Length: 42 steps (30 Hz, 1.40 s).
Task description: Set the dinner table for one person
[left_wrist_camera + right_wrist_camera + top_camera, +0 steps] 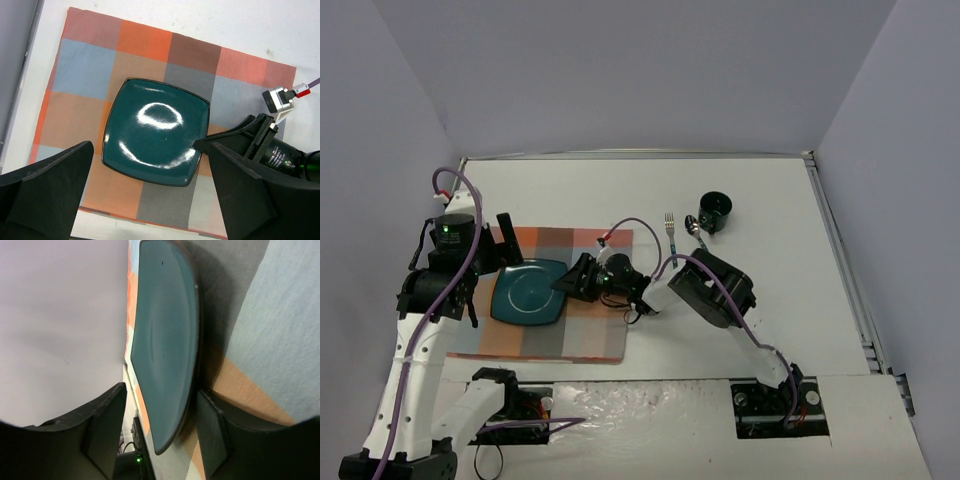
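A teal square plate [528, 292] [155, 130] lies flat on a checked placemat [580, 335] [90, 65] on the white dinner table [620, 190]. My right gripper [565, 283] [160, 395] is at the plate's right edge, and the rim [165, 340] sits between its parted fingers. A gap shows between one finger and the plate, so it stands open. My left gripper [488, 270] [150, 165] hovers wide open over the plate's left side, holding nothing.
A fork [670, 228] and a spoon [695, 232] lie on the table right of the placemat. A dark cup [716, 208] stands behind them. Grey walls close in the table at the back and on both sides.
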Tool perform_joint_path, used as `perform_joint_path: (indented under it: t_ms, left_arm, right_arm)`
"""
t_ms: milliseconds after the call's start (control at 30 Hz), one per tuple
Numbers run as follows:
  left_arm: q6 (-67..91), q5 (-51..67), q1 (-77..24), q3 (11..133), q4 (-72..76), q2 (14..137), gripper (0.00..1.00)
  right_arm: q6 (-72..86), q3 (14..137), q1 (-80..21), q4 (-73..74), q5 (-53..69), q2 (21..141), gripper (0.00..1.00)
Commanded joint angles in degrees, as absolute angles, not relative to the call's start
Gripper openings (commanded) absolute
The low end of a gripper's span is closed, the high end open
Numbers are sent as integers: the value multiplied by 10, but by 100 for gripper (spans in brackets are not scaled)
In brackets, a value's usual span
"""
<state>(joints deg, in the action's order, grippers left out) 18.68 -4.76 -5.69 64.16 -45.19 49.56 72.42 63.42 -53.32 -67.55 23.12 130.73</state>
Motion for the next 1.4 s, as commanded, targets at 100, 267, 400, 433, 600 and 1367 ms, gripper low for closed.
perform_joint_path:
  t_ms: [100, 267, 400, 433, 600, 1367]
  left_arm:
    - [183, -53, -61, 648, -432, 490, 97]
    - [181, -54, -61, 647, -432, 489, 97]
    - [180, -56, -61, 646, -432, 488, 97]
    - [179, -56, -61, 645, -432, 488, 97]
    - [179, -57, -61, 642, -431, 487, 97]
    - [179, -55, -61, 619, -429, 475, 97]
  right_arm:
    - [684, 655, -523, -698, 241, 1240, 55]
    - [664, 672, -523, -667, 243, 1234, 57]
    - [655, 685, -523, -657, 247, 1234, 58]
    - [653, 689, -523, -653, 248, 1234, 58]
    - [648, 694, -521, -643, 247, 1235, 60]
    - [267, 681, -462, -117, -135, 969, 73]
